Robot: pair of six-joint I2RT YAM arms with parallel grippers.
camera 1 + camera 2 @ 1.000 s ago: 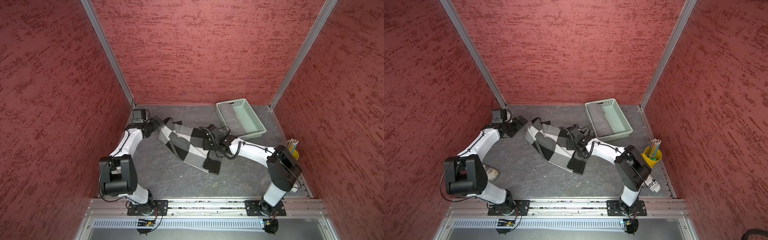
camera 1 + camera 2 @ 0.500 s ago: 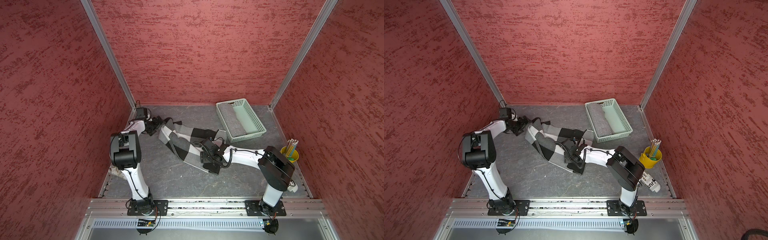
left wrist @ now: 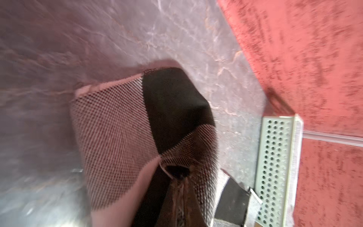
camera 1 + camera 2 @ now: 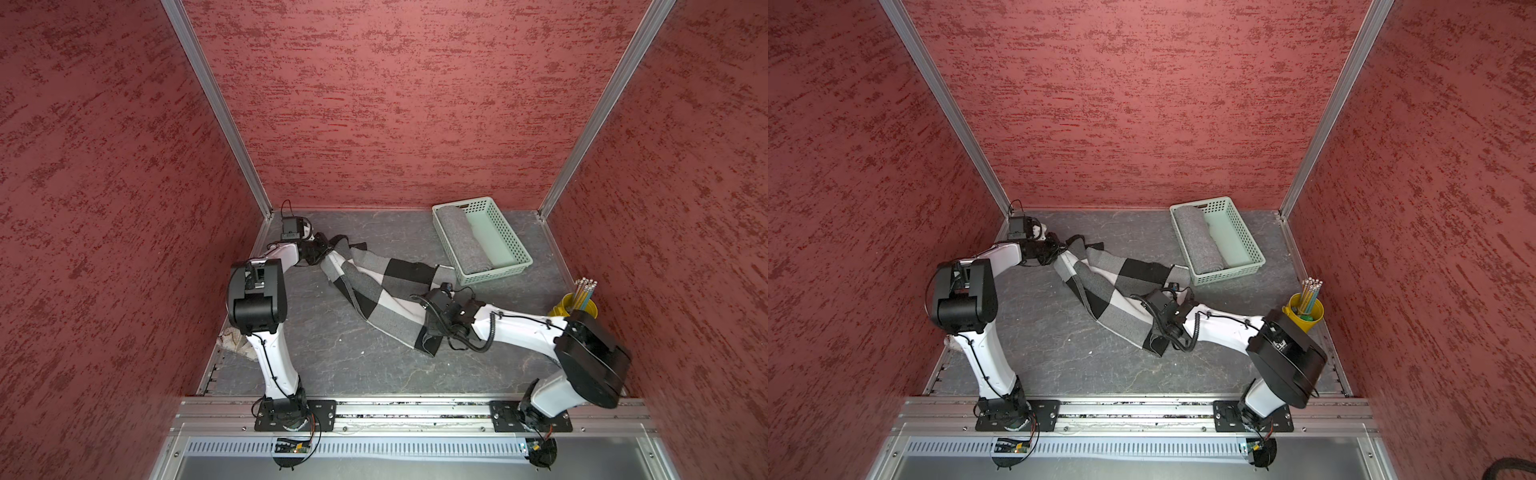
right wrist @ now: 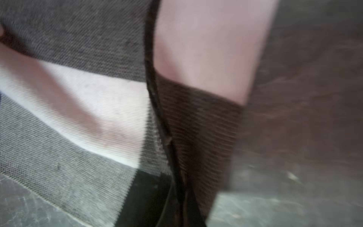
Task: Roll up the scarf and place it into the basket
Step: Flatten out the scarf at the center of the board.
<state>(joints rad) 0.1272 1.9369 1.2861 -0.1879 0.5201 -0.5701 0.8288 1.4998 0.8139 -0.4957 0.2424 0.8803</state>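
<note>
A black, white and grey checked scarf (image 4: 374, 282) (image 4: 1100, 286) lies stretched at a slant across the grey table. My left gripper (image 4: 322, 249) (image 4: 1059, 249) is shut on its far left end. In the left wrist view the scarf (image 3: 121, 125) bunches into the closed left gripper (image 3: 181, 196). My right gripper (image 4: 428, 328) (image 4: 1156, 328) is shut on the scarf's near right end, where the scarf (image 5: 88, 102) folds into the right gripper (image 5: 182, 196). The mint-green basket (image 4: 490, 276) (image 4: 1225, 276) (image 3: 275, 167) stands at the back right, beyond the scarf.
A grey rolled cloth (image 4: 461, 241) (image 4: 1198, 241) lies inside the basket along its left side. At the right edge stands a yellow pencil cup (image 4: 577, 305) (image 4: 1306, 307), just behind the right arm's elbow. Red walls enclose the table on three sides.
Both grippers have gone from open to shut on the scarf. The right gripper slid from the scarf's middle to its near end. The left arm's elbow has risen and swung inward.
</note>
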